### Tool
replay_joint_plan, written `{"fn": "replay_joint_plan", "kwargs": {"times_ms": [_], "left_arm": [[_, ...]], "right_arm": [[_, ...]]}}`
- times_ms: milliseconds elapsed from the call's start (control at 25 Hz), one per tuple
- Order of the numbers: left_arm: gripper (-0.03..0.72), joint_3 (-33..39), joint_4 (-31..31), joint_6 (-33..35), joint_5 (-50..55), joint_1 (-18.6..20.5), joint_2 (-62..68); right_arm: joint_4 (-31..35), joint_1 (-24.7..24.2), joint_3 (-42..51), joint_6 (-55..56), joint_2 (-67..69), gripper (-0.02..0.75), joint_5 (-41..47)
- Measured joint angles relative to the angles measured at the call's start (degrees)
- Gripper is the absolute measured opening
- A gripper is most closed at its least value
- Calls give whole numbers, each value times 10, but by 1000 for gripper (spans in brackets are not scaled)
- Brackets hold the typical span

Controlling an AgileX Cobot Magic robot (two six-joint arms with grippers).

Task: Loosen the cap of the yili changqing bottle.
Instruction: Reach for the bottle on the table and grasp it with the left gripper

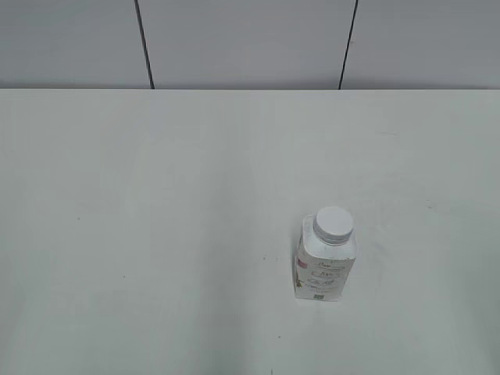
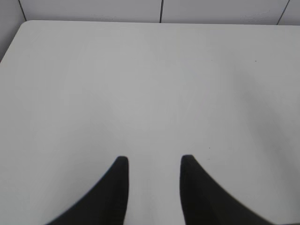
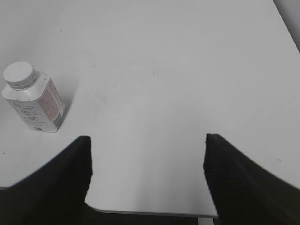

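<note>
While both grippers hover apart from it, the yili changqing bottle (image 1: 325,262) stands upright on the worktop (image 1: 156,234), cap (image 1: 333,224) on; left gripper (image 2: 153,161) and right gripper (image 3: 147,140) spread, holding nothing.

The printed text on the yili changqing bottle (image 1: 324,269) was too small to read in either view that showed it. The left gripper (image 2: 153,161) and the right gripper (image 3: 147,140) were each cut off by the bottom edge of their wrist views (only dark, blurred fingers showed). Neither arm appeared in the exterior view, and the table (image 1: 156,234) ran past its edges.
</note>
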Motion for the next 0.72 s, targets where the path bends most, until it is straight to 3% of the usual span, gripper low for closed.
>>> {"fn": "replay_joint_plan", "kwargs": {"times_ms": [720], "left_arm": [[240,0,0,0,0,0,0]], "right_arm": [[0,0,0,0,0,587,0]]}}
